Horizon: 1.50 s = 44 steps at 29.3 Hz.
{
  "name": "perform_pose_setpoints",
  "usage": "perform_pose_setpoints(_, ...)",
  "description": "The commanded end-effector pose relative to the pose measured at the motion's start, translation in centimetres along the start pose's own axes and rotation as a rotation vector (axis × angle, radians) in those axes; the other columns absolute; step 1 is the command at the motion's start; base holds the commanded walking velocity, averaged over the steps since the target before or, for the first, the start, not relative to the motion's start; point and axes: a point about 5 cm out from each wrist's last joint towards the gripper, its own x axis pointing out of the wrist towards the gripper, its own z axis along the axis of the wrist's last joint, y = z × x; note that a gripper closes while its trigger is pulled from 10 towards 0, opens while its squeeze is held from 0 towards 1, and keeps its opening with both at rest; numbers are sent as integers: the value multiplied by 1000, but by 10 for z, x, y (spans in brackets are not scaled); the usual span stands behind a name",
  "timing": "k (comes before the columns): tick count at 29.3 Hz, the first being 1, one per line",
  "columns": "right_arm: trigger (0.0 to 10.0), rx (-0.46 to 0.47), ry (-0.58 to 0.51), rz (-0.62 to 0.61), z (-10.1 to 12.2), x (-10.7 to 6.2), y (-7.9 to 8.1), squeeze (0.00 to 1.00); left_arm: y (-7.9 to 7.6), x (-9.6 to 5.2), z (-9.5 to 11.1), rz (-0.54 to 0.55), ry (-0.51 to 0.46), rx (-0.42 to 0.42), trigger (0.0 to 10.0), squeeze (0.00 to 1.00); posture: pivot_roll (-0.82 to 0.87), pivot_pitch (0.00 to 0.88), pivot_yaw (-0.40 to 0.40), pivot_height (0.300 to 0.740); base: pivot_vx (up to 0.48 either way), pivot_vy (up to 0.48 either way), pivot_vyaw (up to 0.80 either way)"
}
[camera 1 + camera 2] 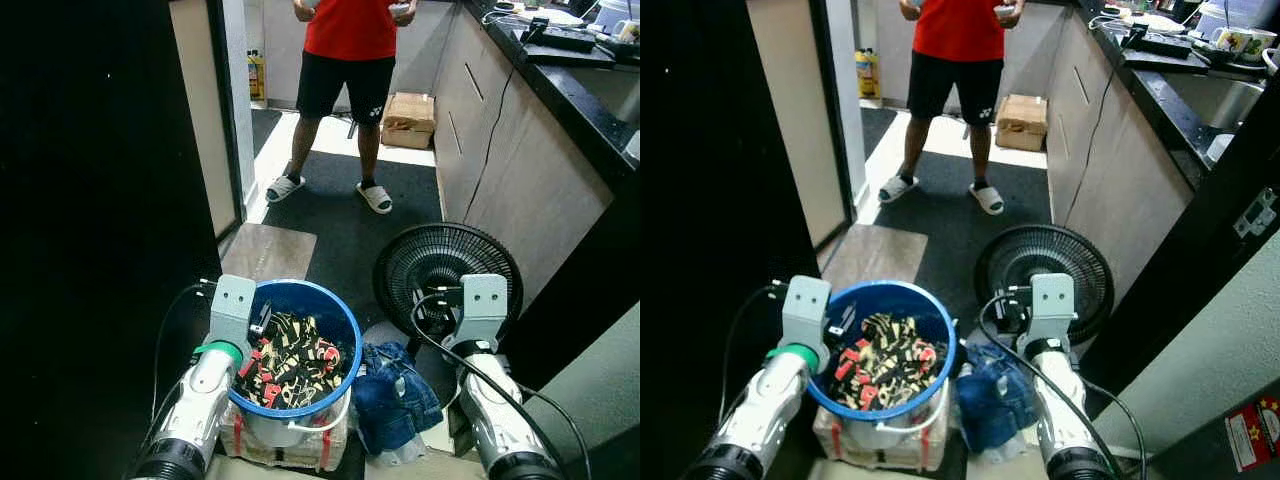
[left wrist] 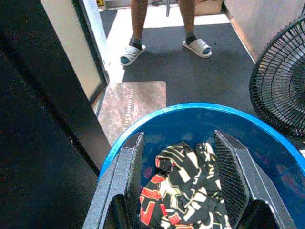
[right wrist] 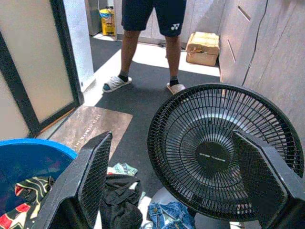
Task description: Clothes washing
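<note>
A blue bucket (image 1: 300,288) stands on a red-strapped box right in front of me, holding a crumpled black, red and cream patterned garment (image 1: 290,360). My left gripper (image 2: 178,191) hangs open just over the bucket's near rim, its two fingers either side of the garment without touching it. Blue jeans (image 1: 395,395) lie in a heap on the floor to the right of the bucket, with a black garment (image 3: 119,200) beside them. My right gripper (image 3: 178,186) is open and empty above that heap, pointing at the fan.
A black floor fan (image 1: 445,265) stands close at the front right. A person (image 1: 345,60) in a red shirt and slippers stands ahead on the dark carpet. Cabinets under a dark counter (image 1: 580,80) line the right; a dark wall (image 1: 90,200) closes the left. A cardboard box (image 1: 408,118) lies beyond.
</note>
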Motion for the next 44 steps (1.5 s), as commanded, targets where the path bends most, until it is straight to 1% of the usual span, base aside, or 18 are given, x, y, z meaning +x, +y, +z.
perform_pose_setpoints(1, 10000, 3, 7, -3, -4, -5, -1, 0, 0, -3, -5, -3, 22, 12, 10000, 0, -26, 16, 23, 740, 0, 0, 0)
perform_pose_setpoints(23, 10000, 4, 8, 6, -5, -6, 1, 0, -1, -3, -5, -14, 26, 17, 10000, 0, -27, 8, 31, 740, 0, 0, 0)
perform_pose_setpoints(36, 10000, 9, 7, 18, -7, -9, 4, 0, 0, -4, -6, -13, 29, 22, 10000, 0, -19, 16, 29, 715, 0, 0, 0)
perform_pose_setpoints(44, 10000, 12, 10, 20, -7, -9, 4, 0, 0, -6, -8, -11, 35, 19, 10000, 0, -19, 25, 28, 680, 0, 0, 0)
